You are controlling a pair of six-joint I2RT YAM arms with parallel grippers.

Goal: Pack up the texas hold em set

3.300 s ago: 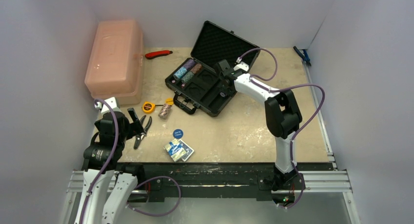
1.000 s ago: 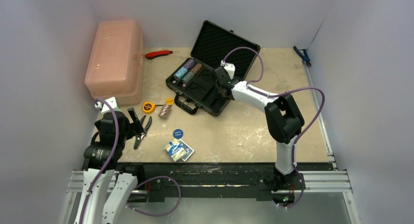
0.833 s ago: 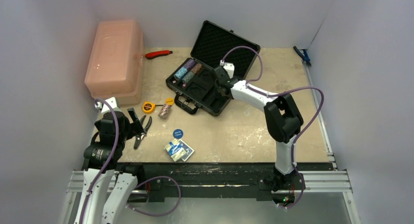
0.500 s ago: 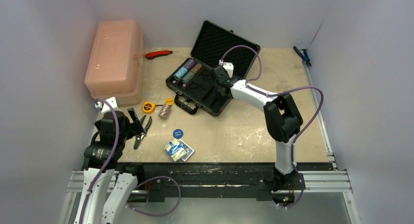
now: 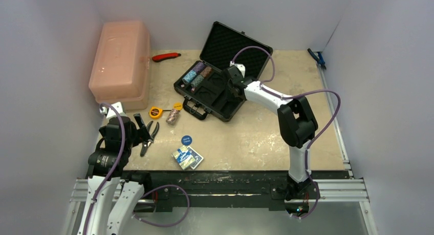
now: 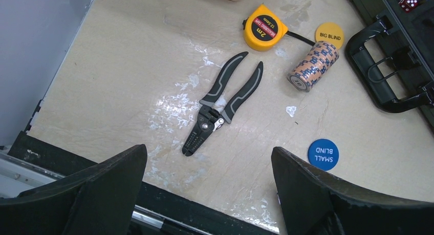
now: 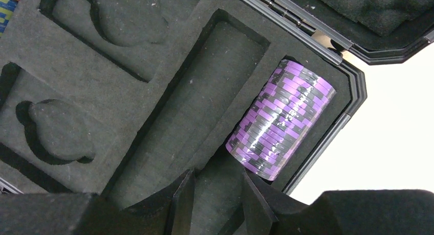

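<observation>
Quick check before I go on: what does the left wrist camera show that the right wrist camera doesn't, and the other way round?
Left wrist only: a yellow tape measure, black pliers, a peach chip stack lying on its side, a Big Blind disc and a Small Blind disc, all on the table, plus the case handle.
Right wrist only: a purple chip stack lying in a foam slot, and empty foam recesses.
Both: part of the black case.

The tape measure (image 6: pixel 265 34) reads "2m". The yellow disc (image 6: pixel 329 35) at its 3 o'clock says "BIG BLIND", the blue disc (image 6: pixel 323 154) "SMALL BLIND".
</observation>
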